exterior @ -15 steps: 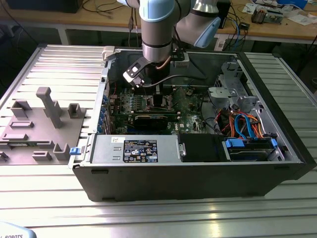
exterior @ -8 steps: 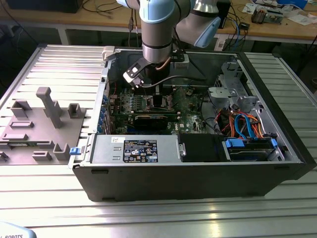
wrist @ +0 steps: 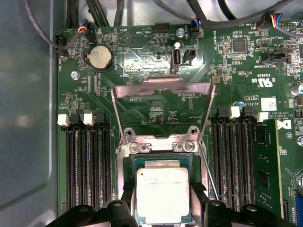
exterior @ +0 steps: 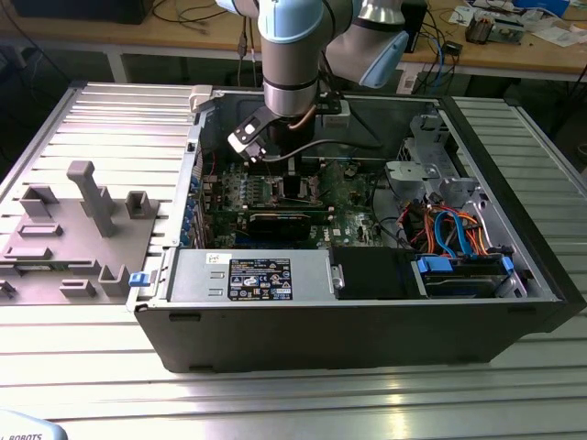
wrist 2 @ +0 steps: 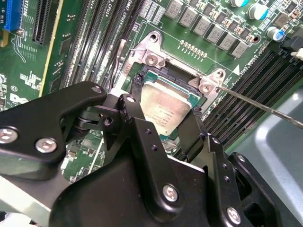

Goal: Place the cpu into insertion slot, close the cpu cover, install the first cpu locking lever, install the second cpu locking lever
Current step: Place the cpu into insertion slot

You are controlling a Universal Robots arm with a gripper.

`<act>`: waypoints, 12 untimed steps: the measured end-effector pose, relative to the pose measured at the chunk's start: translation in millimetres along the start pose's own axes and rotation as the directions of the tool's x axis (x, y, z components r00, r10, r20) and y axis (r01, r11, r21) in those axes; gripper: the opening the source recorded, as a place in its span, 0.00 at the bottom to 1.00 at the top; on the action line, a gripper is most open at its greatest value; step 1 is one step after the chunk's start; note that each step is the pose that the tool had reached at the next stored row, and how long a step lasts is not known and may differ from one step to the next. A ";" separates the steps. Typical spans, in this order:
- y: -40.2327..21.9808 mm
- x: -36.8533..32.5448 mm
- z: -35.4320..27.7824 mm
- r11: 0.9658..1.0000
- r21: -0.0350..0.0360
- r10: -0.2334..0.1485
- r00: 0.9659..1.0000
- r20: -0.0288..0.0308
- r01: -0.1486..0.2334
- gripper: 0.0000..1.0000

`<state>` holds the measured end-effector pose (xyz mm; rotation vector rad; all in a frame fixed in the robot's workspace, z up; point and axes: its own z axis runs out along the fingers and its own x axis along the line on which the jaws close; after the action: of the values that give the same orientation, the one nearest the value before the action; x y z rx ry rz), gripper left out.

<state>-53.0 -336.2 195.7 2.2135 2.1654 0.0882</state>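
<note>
Fingers (wrist 2: 137,125) are clamping two opposite edges of the cpu (wrist 2: 163,111), which is lying flat in the insertion slot (wrist: 158,157) or just above it; whether it is fully seated cannot be told.

Reading the exterior view from its left to its right:
- A grey fixture tray (exterior: 83,229) is resting on the slatted tabletop (exterior: 275,403).
- Beside it, the open computer case (exterior: 367,330) is exposing the green circuit board (exterior: 353,197).
- The arm (exterior: 289,55) is reaching down into the case over the middle of the board.
- A drive cage with blue and orange cables (exterior: 459,229) is occupying the far end.

In the first wrist view the cpu cover (wrist: 163,86) is standing raised on its hinge, apart from the chip. A thin wire locking lever (wrist: 208,172) is running alongside the slot, unlatched.

The step in hand is judged to be the placing of the chip. Done well, it is calling for a level chip, its edges square to the slot's metal border. The chip should be set down without sideways drag or added force, since the contacts beneath are likely delicate. The grip should be light and even on both edges, so that the chip is not tipping as it settles.
</note>
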 end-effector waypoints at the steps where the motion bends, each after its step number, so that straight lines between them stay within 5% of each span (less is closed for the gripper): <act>1: 0.0 0.1 0.0 1.000 0.000 -0.007 1.000 0.000 0.007 0.54; 12: 0.1 -1.6 0.9 1.000 0.000 -0.010 1.000 -0.001 0.010 0.54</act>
<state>-52.9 -337.8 194.8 2.2028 2.1764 0.0886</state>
